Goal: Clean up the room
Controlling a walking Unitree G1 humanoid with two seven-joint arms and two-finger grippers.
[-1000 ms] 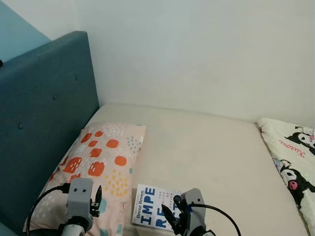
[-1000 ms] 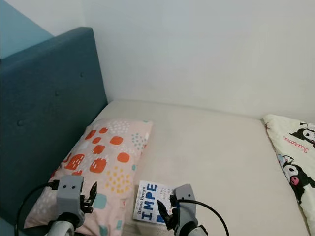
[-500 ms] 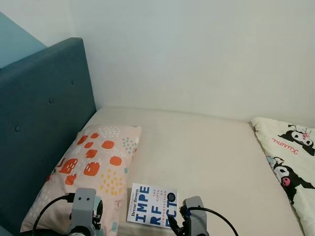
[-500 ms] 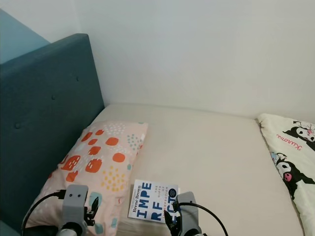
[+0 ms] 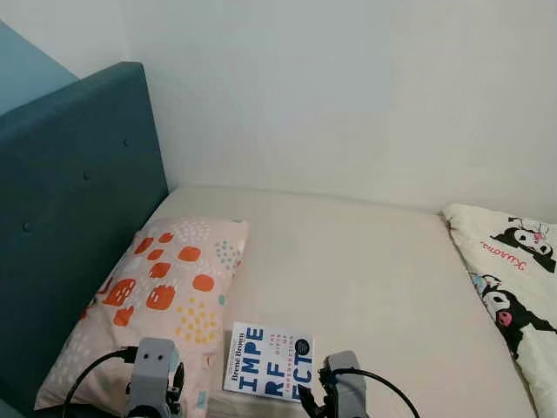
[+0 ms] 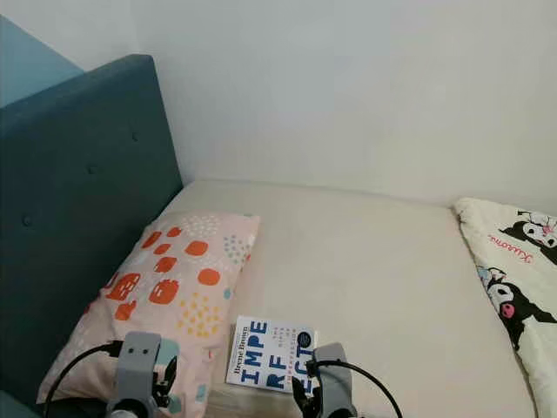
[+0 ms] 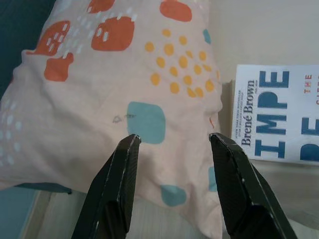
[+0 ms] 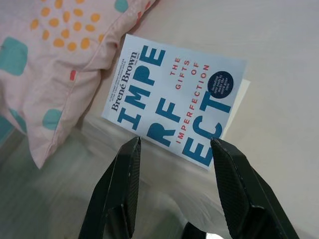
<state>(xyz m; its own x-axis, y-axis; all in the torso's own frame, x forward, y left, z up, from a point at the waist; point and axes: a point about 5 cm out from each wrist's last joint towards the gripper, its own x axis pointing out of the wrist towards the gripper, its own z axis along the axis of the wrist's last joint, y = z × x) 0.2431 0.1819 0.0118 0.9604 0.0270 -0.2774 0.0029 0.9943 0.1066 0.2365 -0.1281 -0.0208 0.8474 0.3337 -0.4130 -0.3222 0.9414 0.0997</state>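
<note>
A white book point(image 5: 268, 373) with blue letters lies flat on the cream mattress point(image 5: 365, 270), near its front edge and right beside a pink patterned pillow point(image 5: 165, 296). My right gripper point(image 8: 174, 149) hangs open just above the book's near edge, holding nothing. Over the pillow's near corner my left gripper point(image 7: 172, 142) is open too, with the book's spine point(image 7: 249, 117) off to one side. Both wrists show low in the head views, left point(image 5: 154, 383) and right point(image 5: 341, 396).
A dark teal headboard point(image 5: 70, 200) rises along the left. A white wall point(image 5: 348, 96) backs the bed. A cream blanket with black cartoon figures point(image 5: 509, 279) lies on the right side of the mattress. Bare mattress stretches between pillow and blanket.
The view has shifted so the bed sits a little higher and further left. Both arms have sunk toward the picture's lower edge, and the whole book cover now shows.
</note>
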